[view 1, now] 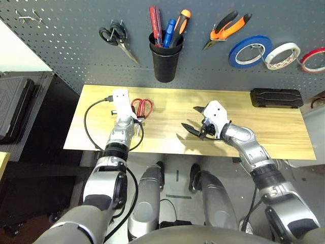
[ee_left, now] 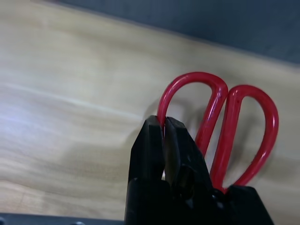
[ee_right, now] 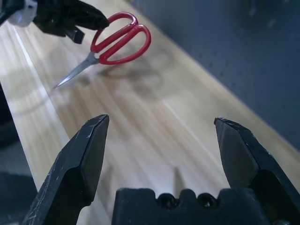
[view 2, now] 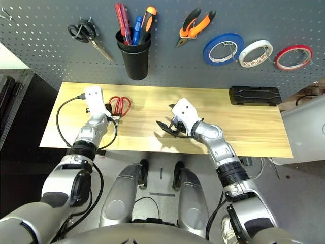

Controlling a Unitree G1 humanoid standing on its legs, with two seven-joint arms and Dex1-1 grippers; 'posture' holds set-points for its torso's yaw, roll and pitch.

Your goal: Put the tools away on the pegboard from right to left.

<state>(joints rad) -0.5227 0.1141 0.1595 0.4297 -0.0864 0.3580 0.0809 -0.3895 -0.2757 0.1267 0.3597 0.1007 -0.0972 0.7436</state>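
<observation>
Left hand (ee_left: 164, 133) clamped tight on one red loop of the red-handled scissors (ee_right: 119, 37), lifted just off the wooden surface (view 1: 167, 134) near its left end, shadow underneath. Right hand (ee_right: 161, 150) spread wide with nothing in it, hovering mid-surface. Up on the pegboard (view 1: 66, 40): pliers (view 1: 228, 28), red tape ring (view 1: 315, 60), screwdriver (view 1: 155, 23) in the black cup (view 1: 165, 61).

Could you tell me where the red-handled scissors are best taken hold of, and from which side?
By one red handle loop, from the table's front edge. The red-handled scissors have thin open loops a narrow pinch fits, and the blades taper to a point. The left gripper already pinches one loop that way.
</observation>
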